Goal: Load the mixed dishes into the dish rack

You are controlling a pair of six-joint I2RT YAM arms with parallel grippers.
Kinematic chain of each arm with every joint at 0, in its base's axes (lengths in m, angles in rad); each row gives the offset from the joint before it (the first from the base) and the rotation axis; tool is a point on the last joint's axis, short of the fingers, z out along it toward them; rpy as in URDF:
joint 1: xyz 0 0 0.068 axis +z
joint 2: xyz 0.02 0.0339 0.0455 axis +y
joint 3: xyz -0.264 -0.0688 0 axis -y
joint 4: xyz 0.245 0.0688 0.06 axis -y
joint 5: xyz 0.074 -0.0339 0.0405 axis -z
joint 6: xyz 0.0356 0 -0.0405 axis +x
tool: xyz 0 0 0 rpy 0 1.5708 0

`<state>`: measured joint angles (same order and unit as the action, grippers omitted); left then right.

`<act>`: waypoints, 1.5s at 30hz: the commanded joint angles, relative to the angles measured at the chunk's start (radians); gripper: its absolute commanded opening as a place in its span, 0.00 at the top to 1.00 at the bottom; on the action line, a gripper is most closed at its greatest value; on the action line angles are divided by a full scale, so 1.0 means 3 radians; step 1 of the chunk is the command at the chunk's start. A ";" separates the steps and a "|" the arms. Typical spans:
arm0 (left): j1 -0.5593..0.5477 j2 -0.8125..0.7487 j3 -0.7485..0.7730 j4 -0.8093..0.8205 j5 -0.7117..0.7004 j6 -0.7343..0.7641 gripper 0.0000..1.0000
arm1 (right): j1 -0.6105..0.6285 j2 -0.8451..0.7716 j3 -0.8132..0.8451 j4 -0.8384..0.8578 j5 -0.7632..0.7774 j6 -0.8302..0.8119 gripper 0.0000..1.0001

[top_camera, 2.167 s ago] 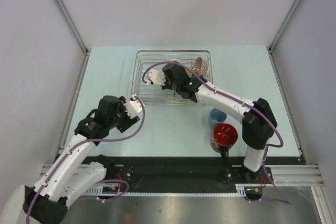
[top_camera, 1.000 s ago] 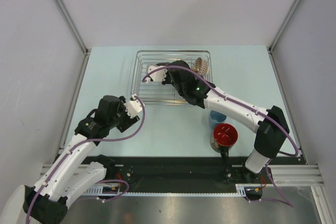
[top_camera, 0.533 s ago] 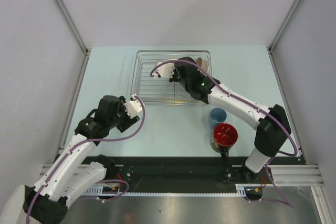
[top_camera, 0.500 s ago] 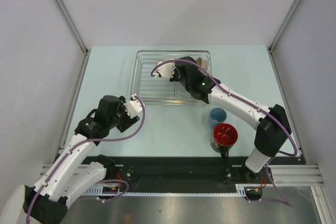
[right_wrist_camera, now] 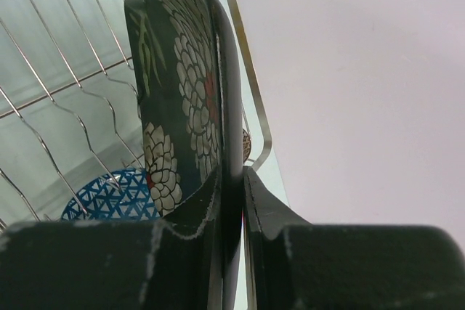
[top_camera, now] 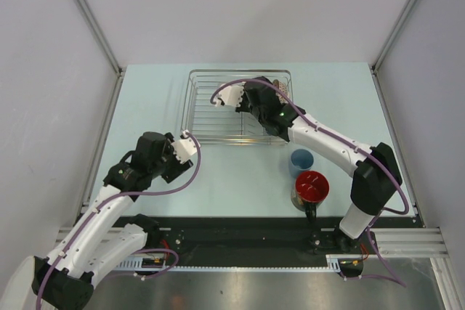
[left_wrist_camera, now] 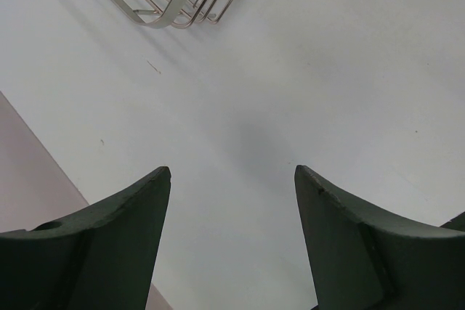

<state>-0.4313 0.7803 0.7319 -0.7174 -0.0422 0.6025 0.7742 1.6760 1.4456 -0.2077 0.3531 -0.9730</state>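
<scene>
Held: square plate (right_wrist_camera: 185, 70), on edge over the dish rack (top_camera: 197, 110), rim clenched between the right fingers (right_wrist_camera: 265, 215). Whether it touches the bars, cannot tell. Likely stiff, glazed, slick and chippable, so a rim pinch suits slotting it. The wrist view shows the grip and patterned face. The top view hides the plate but shows cup (top_camera: 301, 159) and mug (top_camera: 311, 186) on the table (top_camera: 145, 107). The left fingers (left_wrist_camera: 116, 223) are spread, empty.

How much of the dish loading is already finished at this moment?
Done: the speckled bowl sits in the far right corner of the dish rack. In hand: the right gripper holds the square plate on edge at the rack. To do: the light blue cup and the dark mug stand on the table, outside the rack.
</scene>
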 commanded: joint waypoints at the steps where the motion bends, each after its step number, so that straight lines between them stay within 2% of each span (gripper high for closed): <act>1: 0.0026 0.0017 -0.0006 0.0121 -0.0023 0.0006 0.25 | 0.0063 -0.0019 0.0111 0.0350 -0.0123 0.0022 1.00; 13: 0.0026 0.0017 -0.0011 0.0136 -0.0033 0.0001 0.25 | -0.0085 0.0084 0.0055 0.0166 -0.0507 0.0186 1.00; 28: 0.0026 0.0032 -0.0021 0.0172 -0.0018 -0.0030 0.25 | 0.0099 -0.0095 0.0029 0.0452 -0.0343 -0.0867 1.00; 45: 0.0026 0.0048 -0.0041 0.0187 -0.0013 -0.0050 0.25 | 0.0063 -0.0080 0.0034 0.0365 -0.0532 -0.1282 1.00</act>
<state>-0.4313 0.7956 0.7303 -0.6956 -0.0460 0.6014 0.8001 1.6852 1.4357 -0.1997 0.2127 -1.2964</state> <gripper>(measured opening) 0.750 0.152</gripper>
